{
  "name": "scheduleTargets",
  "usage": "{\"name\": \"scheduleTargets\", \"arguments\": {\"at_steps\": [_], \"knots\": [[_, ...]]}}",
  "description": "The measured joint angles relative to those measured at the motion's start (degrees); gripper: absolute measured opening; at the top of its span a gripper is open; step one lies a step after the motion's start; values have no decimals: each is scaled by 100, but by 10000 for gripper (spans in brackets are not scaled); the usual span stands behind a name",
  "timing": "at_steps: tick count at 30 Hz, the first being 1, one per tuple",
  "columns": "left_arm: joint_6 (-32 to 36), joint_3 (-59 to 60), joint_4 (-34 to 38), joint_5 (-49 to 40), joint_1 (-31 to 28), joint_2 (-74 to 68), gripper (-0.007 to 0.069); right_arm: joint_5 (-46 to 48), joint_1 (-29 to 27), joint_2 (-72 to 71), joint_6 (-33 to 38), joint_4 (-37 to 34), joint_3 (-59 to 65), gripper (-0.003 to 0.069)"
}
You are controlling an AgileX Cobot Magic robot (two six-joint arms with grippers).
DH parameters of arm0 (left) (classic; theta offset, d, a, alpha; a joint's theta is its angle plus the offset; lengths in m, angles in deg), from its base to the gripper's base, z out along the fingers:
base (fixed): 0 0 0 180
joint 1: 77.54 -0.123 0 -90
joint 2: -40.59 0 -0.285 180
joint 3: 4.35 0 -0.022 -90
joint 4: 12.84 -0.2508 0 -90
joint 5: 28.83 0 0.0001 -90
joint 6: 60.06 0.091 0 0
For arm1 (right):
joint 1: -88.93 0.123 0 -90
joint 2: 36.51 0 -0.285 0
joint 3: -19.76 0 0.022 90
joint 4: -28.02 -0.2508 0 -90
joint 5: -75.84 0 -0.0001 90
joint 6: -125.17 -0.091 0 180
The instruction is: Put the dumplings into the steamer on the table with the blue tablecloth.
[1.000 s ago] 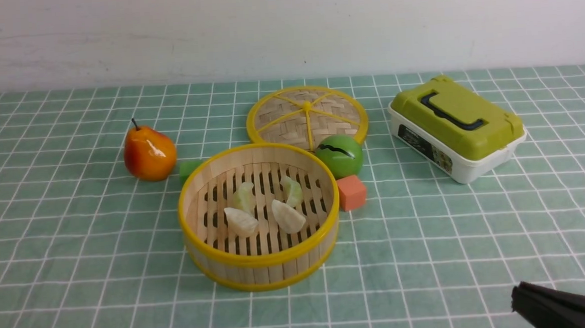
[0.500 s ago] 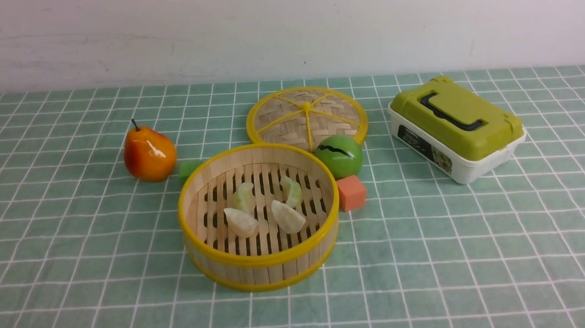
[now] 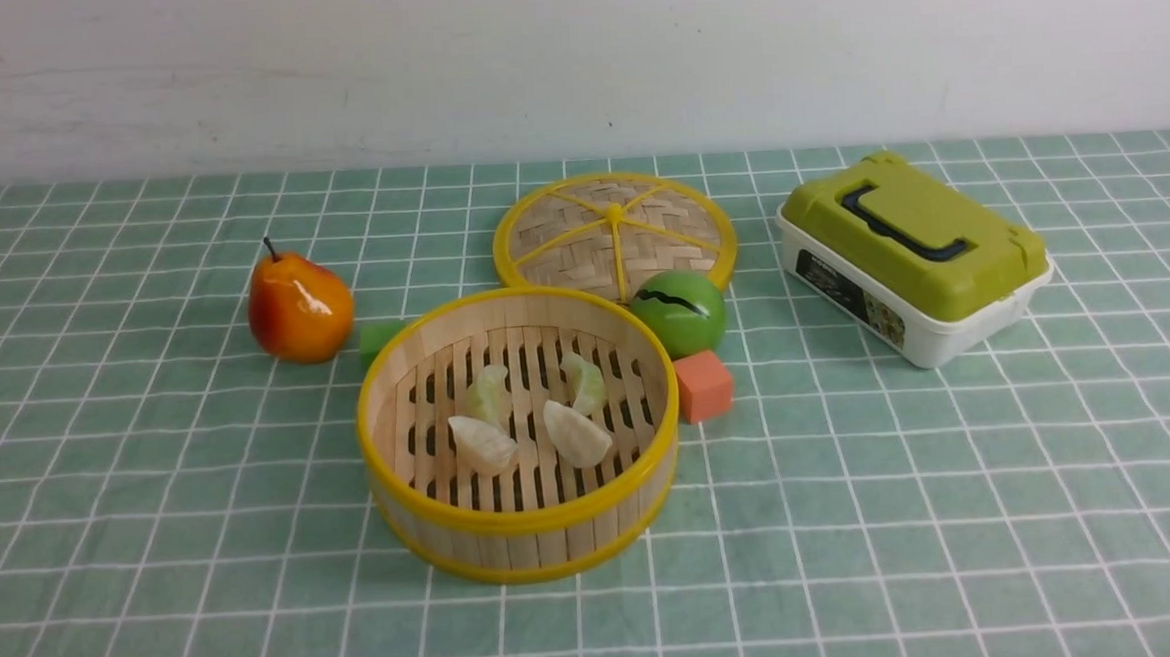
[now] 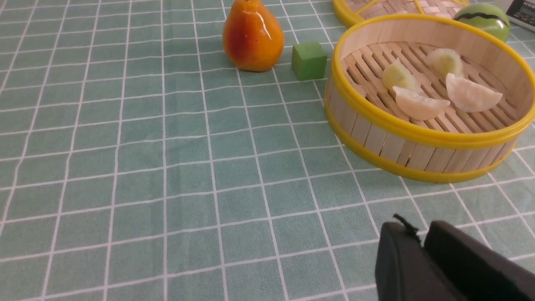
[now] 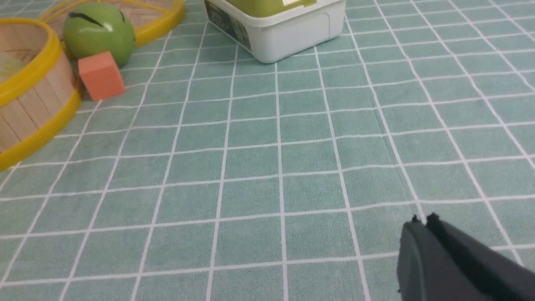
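**All four dumplings in the steamer, both arms drawn back**

Take the steamer [image 3: 516, 432] as your landmark and read across from its left. The pear [image 3: 298, 305] stands left of it and a little behind, with a green cube [image 3: 377, 337] between pear and steamer wall, just beside the wall. None of these belongs to your task; in my judgement they are only clutter to steer round.

Inside the steamer lie the dumplings [image 3: 530, 416], all four on the slatted floor near its middle: two pale green ones toward the back, two cream ones toward the front, close together and clear of the wall. Nothing of that kind shows on the blue tablecloth [image 3: 153, 491] outside it, so I judge the task done, or as good as done.

Behind the steamer the woven lid [image 3: 614, 233] lies flat; right of it a green ball [image 3: 678, 312] and an orange cube [image 3: 703, 385] sit close by the rim. Well to the right stands the green-lidded box [image 3: 914, 256].

Your left gripper [image 4: 422, 244] hangs empty over bare cloth in front of the steamer, apart from it; its fingers look nearly together, though the view is too partial to say for sure. Your right gripper [image 5: 424, 221] is closed on nothing, well right of the steamer.
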Motion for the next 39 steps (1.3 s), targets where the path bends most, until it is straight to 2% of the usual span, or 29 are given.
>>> {"name": "scheduleTargets", "arguments": {"at_steps": [30, 34, 39], "knots": [[0, 36, -6, 41, 0, 10, 91, 24, 0, -2, 0, -41, -6, 32], [0, 343, -23, 181, 0, 214, 92, 24, 0, -2, 0, -45, -6, 31], [0, 1391, 209, 212, 0, 1055, 97, 24, 0, -2, 0, -45, -6, 33]]}}
